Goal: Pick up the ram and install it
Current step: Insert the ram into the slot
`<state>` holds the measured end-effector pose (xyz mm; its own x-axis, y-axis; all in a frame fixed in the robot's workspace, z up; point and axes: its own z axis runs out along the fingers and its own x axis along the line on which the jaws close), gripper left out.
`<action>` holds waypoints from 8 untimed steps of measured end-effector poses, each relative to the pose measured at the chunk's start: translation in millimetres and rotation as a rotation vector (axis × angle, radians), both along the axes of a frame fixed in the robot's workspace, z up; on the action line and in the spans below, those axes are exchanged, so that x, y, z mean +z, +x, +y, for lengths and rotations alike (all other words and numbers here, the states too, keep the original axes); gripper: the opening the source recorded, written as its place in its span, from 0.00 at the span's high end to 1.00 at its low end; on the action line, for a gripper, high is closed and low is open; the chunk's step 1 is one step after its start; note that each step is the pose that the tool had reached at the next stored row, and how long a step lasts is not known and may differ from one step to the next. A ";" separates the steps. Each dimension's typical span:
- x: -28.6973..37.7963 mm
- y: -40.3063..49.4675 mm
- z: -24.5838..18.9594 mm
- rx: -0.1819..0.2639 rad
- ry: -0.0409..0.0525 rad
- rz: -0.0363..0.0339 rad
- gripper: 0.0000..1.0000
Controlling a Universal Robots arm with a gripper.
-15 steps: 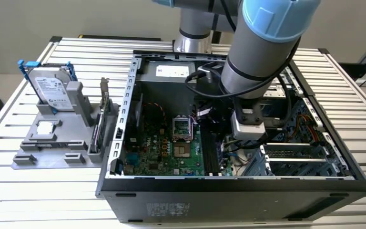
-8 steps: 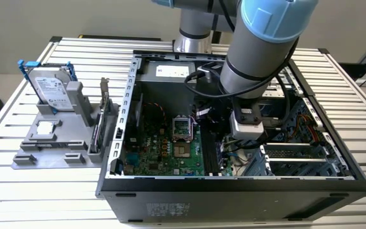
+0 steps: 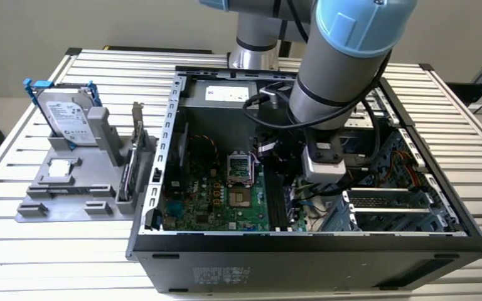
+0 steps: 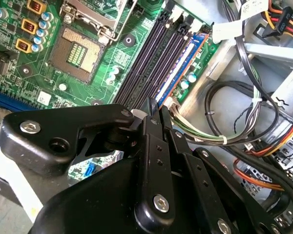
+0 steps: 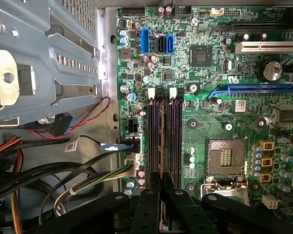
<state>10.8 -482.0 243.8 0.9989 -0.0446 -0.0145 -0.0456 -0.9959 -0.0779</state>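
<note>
GRIPPER AT MEMORY SLOT, RAM HELD ABOVE THE BOARD

The arm reaches down into the open computer case (image 3: pixel 308 263), which lies on a slatted table (image 3: pixel 48 263). The gripper (image 5: pixel 161 178) hangs low over the motherboard (image 3: pixel 216 194), towards the exterior view's right of the processor socket (image 5: pixel 226 158) and over the far end of the memory slots (image 5: pixel 175 136).

Jaw state: the two black fingers (image 5: pixel 153 187) are drawn almost together. Only a thin slit separates them, and the upper edge of the ram (image 4: pixel 183 63) runs into that slit, so the jaws pinch the stick around its middle (the contact faces themselves are hidden by the finger links).

Ram position: the stick is held on edge above the parallel slots, lying along their length. In the second wrist view its bluish face is turned towards the board edge and the cable bundle (image 4: pixel 234 97). Which slot of the row it is meant for cannot be told with certainty.

Outside the case, at the exterior view's left, a silver hard drive (image 3: pixel 69 119) with blue rails leans in a grey fixture (image 3: pixel 57 200), well apart from the gripper
</note>
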 end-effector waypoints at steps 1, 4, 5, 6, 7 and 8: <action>-0.4 0.1 0.0 0.000 -0.0001 0.0000 1.00; -1.6 0.3 0.0 0.000 -0.0002 0.0001 1.00; -2.0 0.5 0.0 0.000 -0.0001 0.0000 1.00; -2.4 0.7 0.0 0.000 0.0000 0.0000 1.00; -2.8 0.9 0.0 0.000 0.0000 0.0000 1.00; -3.2 1.0 0.0 0.000 -0.0001 0.0000 1.00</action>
